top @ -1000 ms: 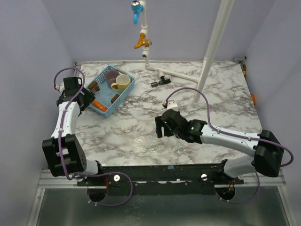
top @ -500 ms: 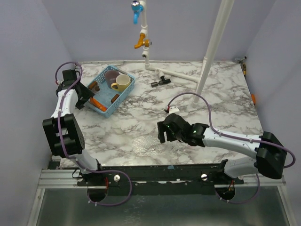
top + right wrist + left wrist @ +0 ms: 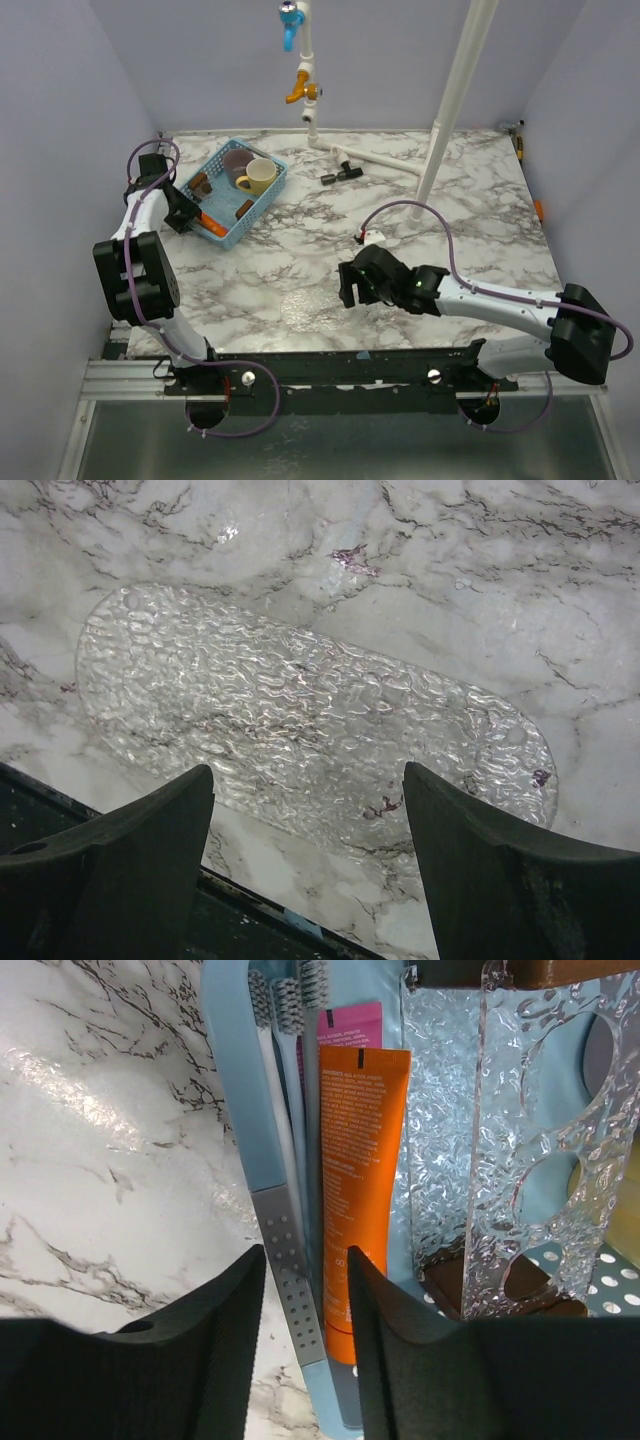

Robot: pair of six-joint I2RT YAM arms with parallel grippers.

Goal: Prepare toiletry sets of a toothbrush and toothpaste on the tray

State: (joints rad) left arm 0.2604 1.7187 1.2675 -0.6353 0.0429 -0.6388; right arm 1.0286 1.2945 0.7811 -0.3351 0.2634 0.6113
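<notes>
L side first: over the last sec the left arm's elbow has swung up toward the basket, and the left gripper has nudged in over its near-left corner. Jaws are a little apart and pinch nothing. The toothbrush handle and the toothpaste show in the gap below. Both lie flat, side by side along the basket wall, just beside a clear holder. That reads as lining up for a pick, no grasp yet. Moving R: the right gripper has slid back toward the near edge and now hangs over the tray, jaws spread wide, empty. The tray is bare, so no set is laid yet. Judgement: the task is at its start. L arm must drop and close on one item w/o dragging its neighbour, since the brush and tube lie so close.
</notes>
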